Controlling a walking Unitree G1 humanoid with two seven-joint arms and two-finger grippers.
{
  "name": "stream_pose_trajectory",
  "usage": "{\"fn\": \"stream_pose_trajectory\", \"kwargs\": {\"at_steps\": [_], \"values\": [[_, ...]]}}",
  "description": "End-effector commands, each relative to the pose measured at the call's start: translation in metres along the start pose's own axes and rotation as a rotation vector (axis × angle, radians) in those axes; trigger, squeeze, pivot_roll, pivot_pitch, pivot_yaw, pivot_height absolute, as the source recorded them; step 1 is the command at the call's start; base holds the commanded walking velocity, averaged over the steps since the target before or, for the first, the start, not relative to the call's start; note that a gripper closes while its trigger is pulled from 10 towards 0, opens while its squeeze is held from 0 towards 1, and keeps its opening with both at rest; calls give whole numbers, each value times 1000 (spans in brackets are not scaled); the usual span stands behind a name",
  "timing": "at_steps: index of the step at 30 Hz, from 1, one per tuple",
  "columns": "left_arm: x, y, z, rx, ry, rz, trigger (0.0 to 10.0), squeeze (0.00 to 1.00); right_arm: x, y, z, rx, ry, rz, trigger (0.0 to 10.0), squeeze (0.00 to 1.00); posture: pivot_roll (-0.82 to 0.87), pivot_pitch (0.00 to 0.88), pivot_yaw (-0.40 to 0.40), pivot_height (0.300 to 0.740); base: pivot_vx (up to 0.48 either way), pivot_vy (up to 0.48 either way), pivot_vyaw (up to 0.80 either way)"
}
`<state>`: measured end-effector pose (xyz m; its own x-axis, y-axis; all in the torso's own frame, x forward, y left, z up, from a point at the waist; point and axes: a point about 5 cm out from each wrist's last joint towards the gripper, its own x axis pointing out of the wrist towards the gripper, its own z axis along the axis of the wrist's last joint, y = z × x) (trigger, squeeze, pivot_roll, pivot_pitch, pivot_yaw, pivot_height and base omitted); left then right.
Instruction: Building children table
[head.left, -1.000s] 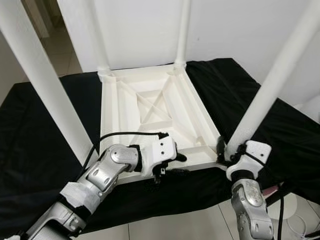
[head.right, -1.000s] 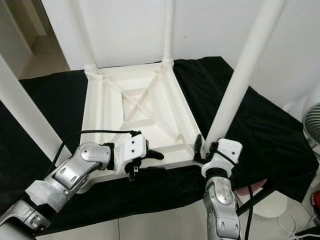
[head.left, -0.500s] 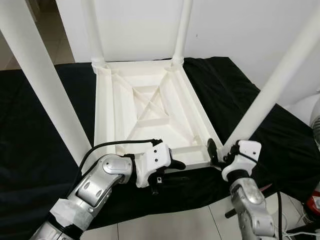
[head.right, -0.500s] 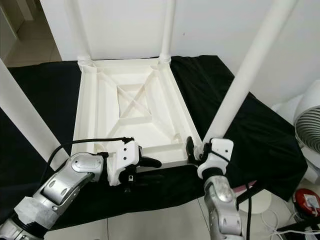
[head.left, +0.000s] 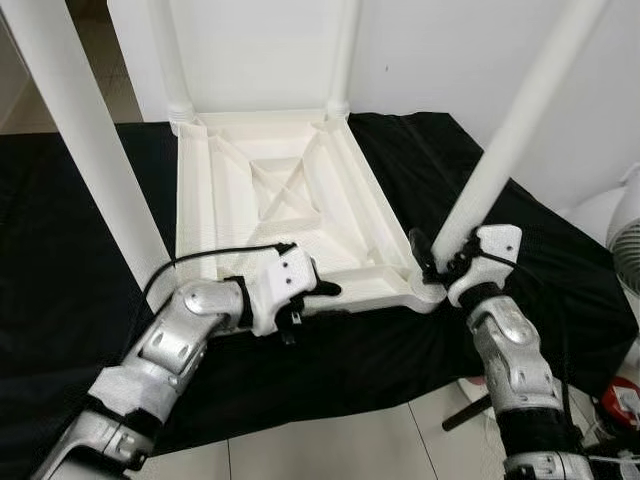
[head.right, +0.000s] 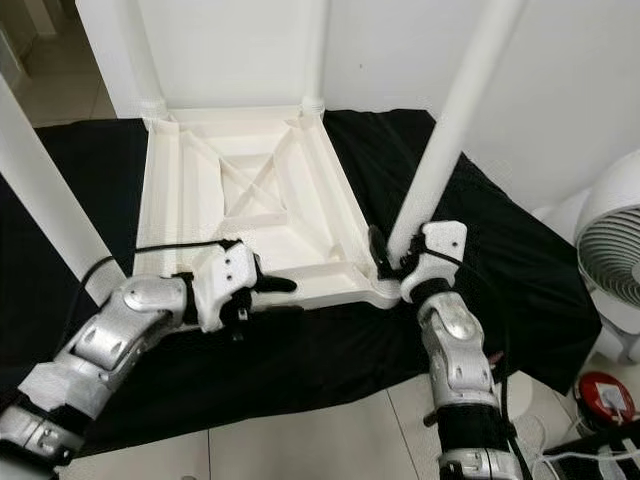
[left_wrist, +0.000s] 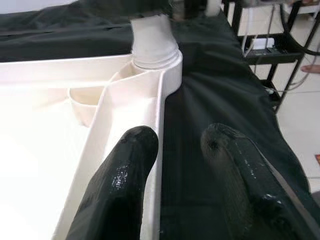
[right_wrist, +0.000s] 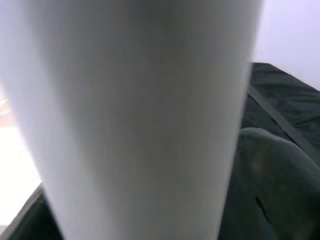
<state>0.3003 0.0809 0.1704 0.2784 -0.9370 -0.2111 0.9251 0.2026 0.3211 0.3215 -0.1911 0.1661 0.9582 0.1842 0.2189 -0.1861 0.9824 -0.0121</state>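
A white plastic children's table (head.left: 392, 218) lies upside down on a black cloth (head.left: 60, 280), its four white legs pointing up. My left gripper (head.left: 308, 308) is at the near rim, open. One finger lies on the rim (left_wrist: 127, 165); the other finger (left_wrist: 235, 165) is outside, over the cloth. My right gripper (head.left: 440, 256) is shut on the base of the near right leg (head.left: 510, 130), by the table's corner. That leg (right_wrist: 140, 110) stands right in front of the right wrist camera, with one dark finger (right_wrist: 272, 175) beside it. The other finger is partly hidden.
The near left leg (head.left: 90, 150) rises close to my left arm. Two far legs (head.left: 168, 60) (head.left: 343, 50) stand against a white wall. A white fan (head.right: 612, 250) and a red object (head.right: 606, 396) are on the tiled floor to the right, past the cloth's edge.
The whole picture has shifted, so the camera has moved. My left gripper stays at the near rim and my right one stays on the near right leg.
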Motion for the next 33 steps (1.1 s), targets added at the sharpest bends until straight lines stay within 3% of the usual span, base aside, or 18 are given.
{"fn": "stream_pose_trajectory", "kwargs": {"at_steps": [1, 9, 12, 19, 22, 25, 27, 29, 31, 33], "values": [[-7, 13, 1, -15, -15, 246, 10000, 0, -4, 4, -1, 12, -7, 6, 10000, 0, 41, 107, -68, 740, 0, 0, 0], [-12, -4, 5, -85, -73, 287, 10000, 0, -29, 20, -1, 74, -52, -9, 10000, 0, 42, 119, -70, 740, 0, 0, 0], [-22, -22, 2, -130, -100, 322, 10000, 0, -52, 31, -5, 6, -65, -145, 10000, 0, 38, 120, -62, 740, 0, 0, 0], [-27, -30, 0, -160, -142, 347, 10000, 0, -63, 30, -10, -49, -62, -185, 10000, 0, 46, 116, -65, 740, 0, 0, 0], [-42, -51, -1, -206, -208, 358, 10000, 0, -81, 31, -21, -83, -13, -178, 10000, 0, 52, 112, -65, 740, 0, 0, 0], [-48, -56, -2, -223, -211, 358, 10000, 0, -86, 32, -24, -78, 5, -161, 10000, 0, 54, 113, -64, 740, 0, 0, 0], [-66, -62, -2, -213, -217, 369, 10000, 0, -90, 37, -28, -77, 29, -98, 10000, 0, 64, 117, -64, 740, 0, 0, 0], [-74, -63, 1, -202, -225, 395, 10000, 0, -91, 40, -30, -68, 43, -73, 10000, 0, 69, 117, -66, 740, 0, 0, 0], [-74, -63, 1, -202, -225, 395, 10000, 0, -91, 40, -30, -68, 43, -73, 10000, 0, 69, 117, -66, 740, 0, 0, 0], [-94, -64, 3, -243, -283, 442, 10000, 0, -87, 51, -35, -51, 62, 9, 10000, 0, 80, 121, -70, 740, 0, 0, 0]]}}
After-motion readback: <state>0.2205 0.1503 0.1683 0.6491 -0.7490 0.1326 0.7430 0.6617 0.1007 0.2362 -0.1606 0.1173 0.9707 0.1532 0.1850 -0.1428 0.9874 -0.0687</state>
